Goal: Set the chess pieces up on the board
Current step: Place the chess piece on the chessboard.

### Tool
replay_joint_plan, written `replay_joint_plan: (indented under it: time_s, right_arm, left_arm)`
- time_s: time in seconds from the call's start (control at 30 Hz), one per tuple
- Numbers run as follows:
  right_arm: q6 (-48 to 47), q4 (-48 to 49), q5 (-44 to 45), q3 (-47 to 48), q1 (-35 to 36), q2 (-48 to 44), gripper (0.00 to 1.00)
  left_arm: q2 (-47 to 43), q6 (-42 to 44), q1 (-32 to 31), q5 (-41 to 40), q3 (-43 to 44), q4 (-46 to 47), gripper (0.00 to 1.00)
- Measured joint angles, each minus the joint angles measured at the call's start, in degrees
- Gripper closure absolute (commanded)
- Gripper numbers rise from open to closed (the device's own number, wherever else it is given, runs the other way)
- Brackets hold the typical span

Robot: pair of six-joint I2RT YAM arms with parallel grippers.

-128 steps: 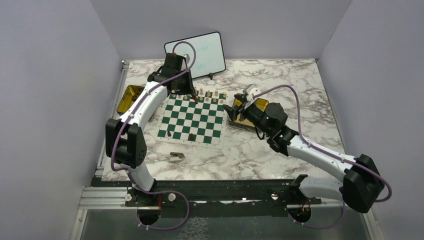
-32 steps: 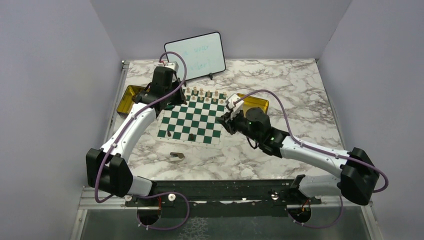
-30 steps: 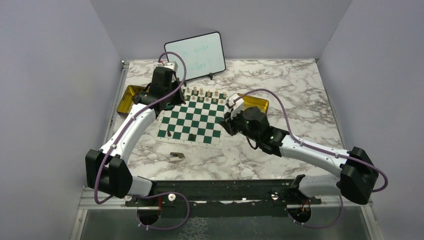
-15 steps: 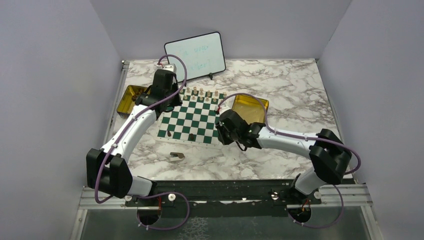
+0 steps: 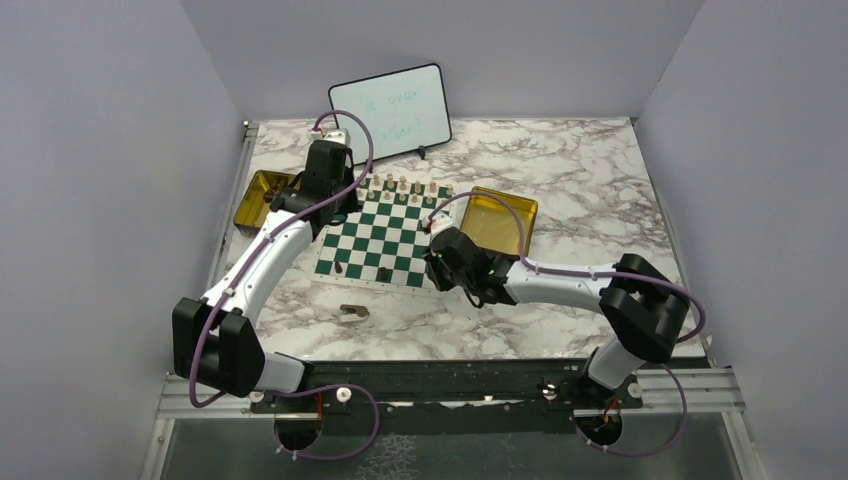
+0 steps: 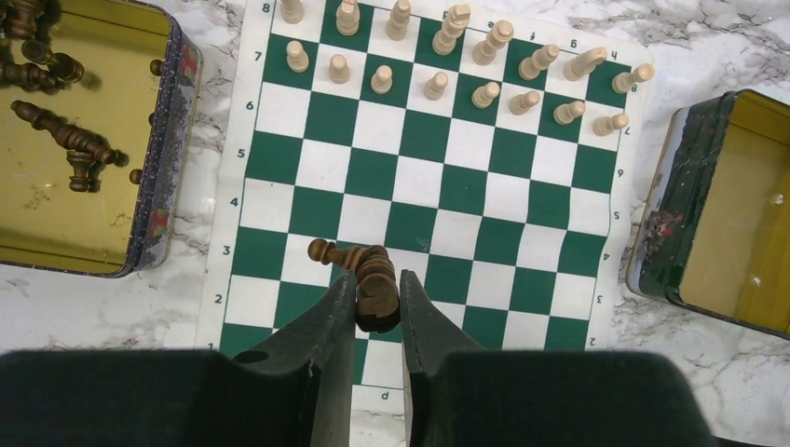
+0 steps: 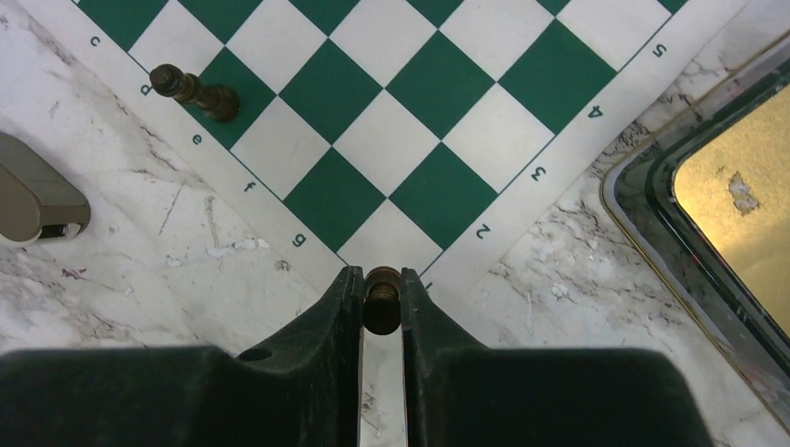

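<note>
Claws first: my right claw (image 7: 381,282) is clamped on a dark piece (image 7: 382,305), hanging right over the near corner of the board (image 7: 410,84), between the g and 2 marks on the border. My left claw (image 6: 376,296) is pinched on a second dark piece (image 6: 374,275) over the board's low-numbered rows.

I reckon the job now is parking the right one on a back-row square at that corner. I'd come down dead vertical, centre it in the square, let go only once the base sits flat, then pull straight up so a finger doesn't flick it over. The only neighbour is a loose dark piece (image 7: 197,91) standing by the d and e marks, well apart, so there's room. With the left one I'd steer clear of the light pieces (image 6: 447,70) lined up in the two far rows.

Stuff I can't make out:
- Both held pieces are half buried between the fingers, so I've no idea what kind they are.
- The corner square itself is under my right claw.
- A small dark head pokes out just ahead of the left one, and I can't tell if it's a separate piece.
- The left tin (image 6: 175,140) with dark pieces in it and a grey scrap (image 7: 37,200) on the bench (image 7: 186,270) are both cut off at the frame edge.
- From overhead everything's just specks.
</note>
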Motion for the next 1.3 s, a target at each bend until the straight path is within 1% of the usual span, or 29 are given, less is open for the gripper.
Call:
replay_joint_plan:
  time_s: [0.33,0.53,1.07,1.17,1.3]
  right_arm:
    - [-2.1,4.5,1.6,-0.2,1.4,3.5,0.95]
    - [-2.1,4.0,1.9,-0.1,1.8,5.9,0.94]
    - [-2.5,2.4,2.3,2.7,1.8,8.2,0.91]
    - [-2.5,1.5,2.6,3.7,1.8,8.8,0.89]
    - [-2.5,0.6,2.7,4.4,1.8,9.2,0.79]
  left_arm:
    - [-0.1,0.0,0.0,-0.5,-0.1,0.0,0.82]
    - [-0.1,0.0,0.0,-0.5,-0.1,0.0,0.82]
    - [-0.1,0.1,0.0,-0.5,-0.3,0.1,0.82]
    - [-0.1,0.1,0.0,-0.5,-0.3,0.1,0.82]
    - [-0.1,0.1,0.0,-0.5,-0.3,0.1,0.82]
